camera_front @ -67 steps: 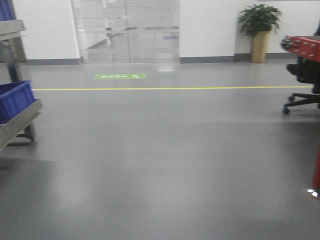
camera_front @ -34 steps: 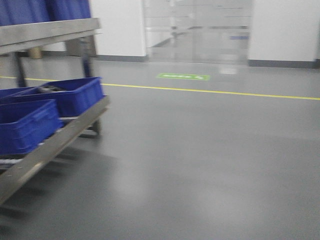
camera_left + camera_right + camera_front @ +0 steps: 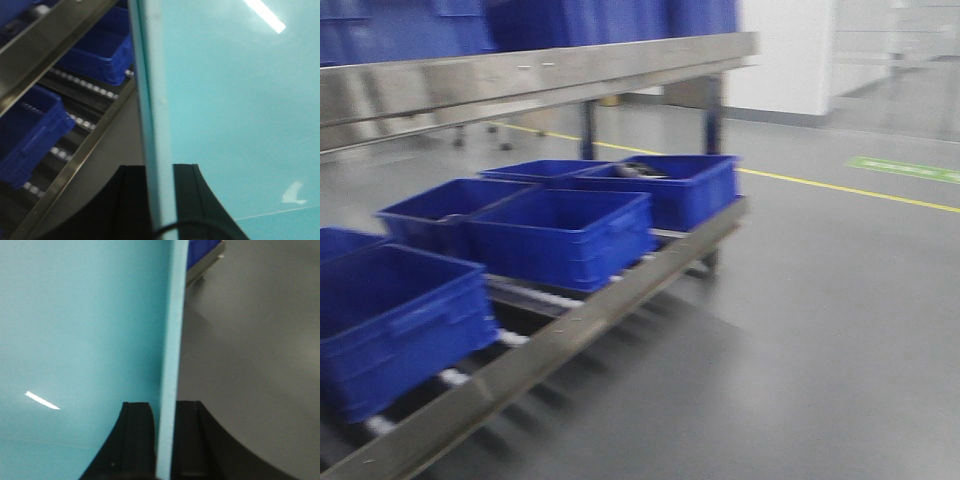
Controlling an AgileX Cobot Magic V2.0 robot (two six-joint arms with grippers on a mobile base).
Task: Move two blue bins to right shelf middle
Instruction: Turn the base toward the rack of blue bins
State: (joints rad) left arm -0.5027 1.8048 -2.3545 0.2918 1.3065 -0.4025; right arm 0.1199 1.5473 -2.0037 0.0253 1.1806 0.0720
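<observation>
Both wrist views are filled by a turquoise-blue bin. My left gripper (image 3: 160, 172) is shut on its thin wall (image 3: 150, 100), one black finger on each side. My right gripper (image 3: 167, 407) clamps the opposite wall (image 3: 172, 330) the same way. In the front view, several dark blue bins stand on the low roller level of a steel shelf (image 3: 610, 295): one in the middle (image 3: 560, 235), one at the far end (image 3: 680, 185), one nearest at the left (image 3: 390, 320). The grippers do not show in the front view.
More blue bins (image 3: 610, 20) sit above the upper steel shelf board (image 3: 540, 75). The left wrist view shows the shelf's roller track (image 3: 85, 125) with blue bins (image 3: 100, 55) close beside the held bin. Grey floor with a yellow line (image 3: 880, 195) lies to the right.
The front view has swung to the left: the plant and chair have slid out, and the shelf with blue bins has come in and now fills the left half.
</observation>
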